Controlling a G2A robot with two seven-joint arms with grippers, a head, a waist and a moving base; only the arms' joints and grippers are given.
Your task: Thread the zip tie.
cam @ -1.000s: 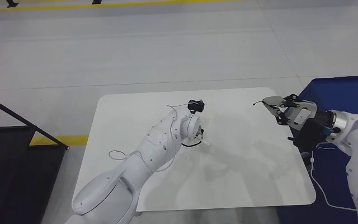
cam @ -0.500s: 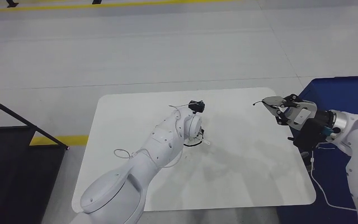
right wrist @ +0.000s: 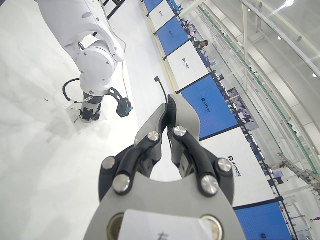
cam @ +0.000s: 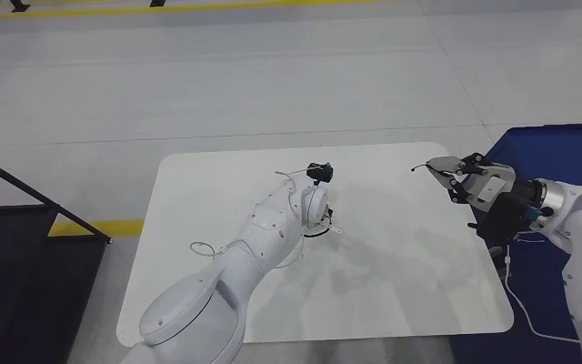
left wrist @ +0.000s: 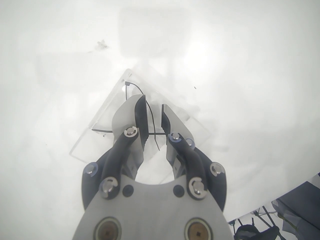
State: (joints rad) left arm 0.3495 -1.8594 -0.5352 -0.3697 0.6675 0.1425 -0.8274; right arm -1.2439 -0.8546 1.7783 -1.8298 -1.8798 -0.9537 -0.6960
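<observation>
Left gripper (left wrist: 152, 103) at clear tray (left wrist: 100, 123), zip ties (left wrist: 135, 87)

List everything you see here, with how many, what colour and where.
Table: one, white, under both arms.
Clear plate: one, see-through, lying mid-table under the left gripper.
Zip ties: at least two, black, on the plate, crossing between the left gripper's open jaws.
Held zip tie: one, black, pinched in the right gripper, raised near the table's right edge.
Blue surface: one, blue, beside the table's right edge.
Left gripper: open, low over the plate.
Right gripper: shut on the held zip tie.
</observation>
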